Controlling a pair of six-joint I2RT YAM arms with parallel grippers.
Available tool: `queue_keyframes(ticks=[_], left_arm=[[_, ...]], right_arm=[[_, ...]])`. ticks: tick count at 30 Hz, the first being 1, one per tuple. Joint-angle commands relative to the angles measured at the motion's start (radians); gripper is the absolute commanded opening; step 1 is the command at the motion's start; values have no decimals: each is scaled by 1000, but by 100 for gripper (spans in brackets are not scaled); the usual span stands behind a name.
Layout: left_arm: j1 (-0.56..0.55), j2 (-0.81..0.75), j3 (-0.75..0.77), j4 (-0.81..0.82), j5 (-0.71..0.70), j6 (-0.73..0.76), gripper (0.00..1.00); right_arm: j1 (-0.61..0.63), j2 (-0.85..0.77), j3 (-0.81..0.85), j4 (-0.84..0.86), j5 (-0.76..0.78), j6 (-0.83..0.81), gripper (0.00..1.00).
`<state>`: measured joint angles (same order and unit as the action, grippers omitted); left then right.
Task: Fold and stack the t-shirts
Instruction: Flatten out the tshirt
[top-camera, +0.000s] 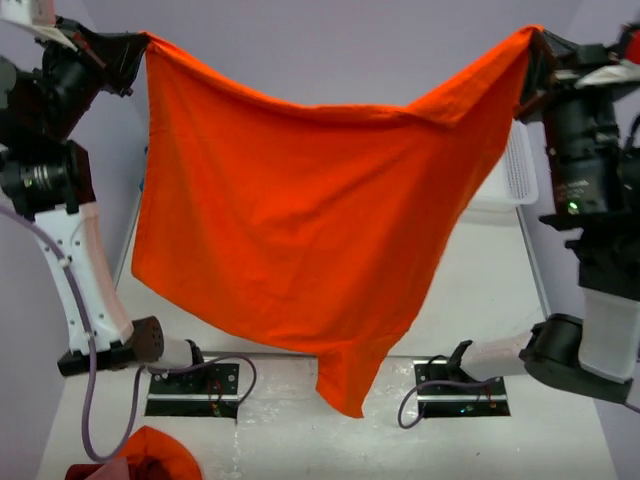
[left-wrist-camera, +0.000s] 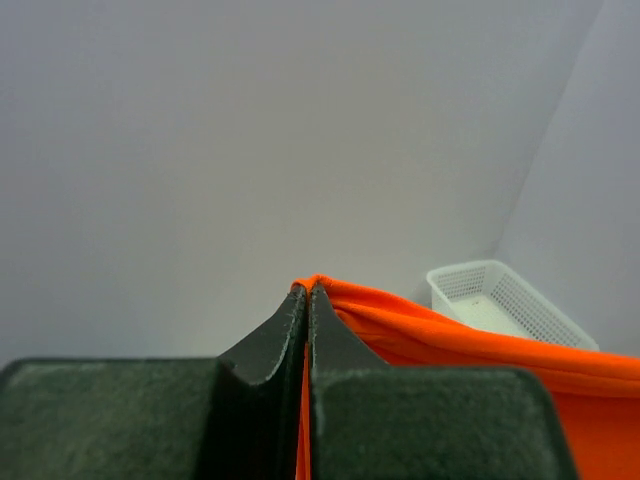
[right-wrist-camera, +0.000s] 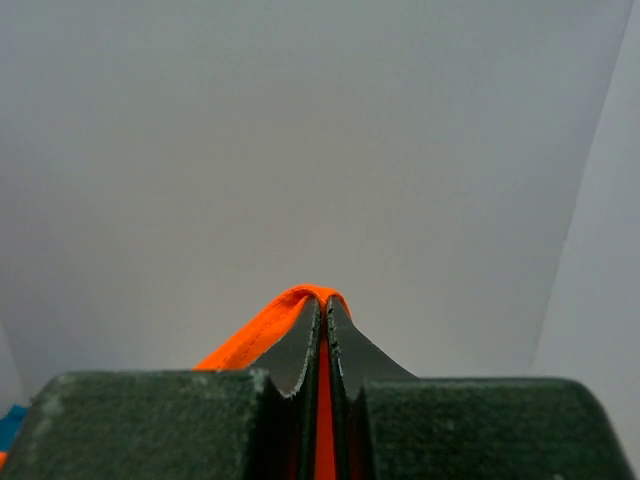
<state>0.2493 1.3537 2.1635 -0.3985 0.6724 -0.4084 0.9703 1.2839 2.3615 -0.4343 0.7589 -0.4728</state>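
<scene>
The left gripper (top-camera: 143, 43) is pinched tight on one top corner of the orange shirt (top-camera: 300, 230), with only a sliver of cloth showing past its tips. The shirt hangs spread in the air between the two arms. It sags in the middle, and one long flap droops low near the arm bases. The right gripper (top-camera: 535, 42) is clamped on the other corner, close to the white basket (top-camera: 515, 175). That thin bite worries me: a tug apart could pull a corner free and drop that side. The flap could tuck under and crease when the shirt is laid down, and the right edge might catch the basket.
</scene>
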Motion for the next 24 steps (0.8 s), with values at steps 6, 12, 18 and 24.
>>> queue_keyframes(ticks=[6, 12, 18, 24], left_arm=[[8, 352, 140, 136, -40, -41, 0], [11, 620, 320, 251, -13, -76, 0], [13, 651, 297, 313, 7, -109, 0], [-7, 535, 7, 241, -17, -4, 0]], right_arm=[[-399, 308, 200, 13, -317, 104, 0], [-585, 454, 271, -6, -469, 223, 0], [-602, 456, 248, 0, -492, 240, 0], [-604, 388, 84, -185, -475, 348, 0]])
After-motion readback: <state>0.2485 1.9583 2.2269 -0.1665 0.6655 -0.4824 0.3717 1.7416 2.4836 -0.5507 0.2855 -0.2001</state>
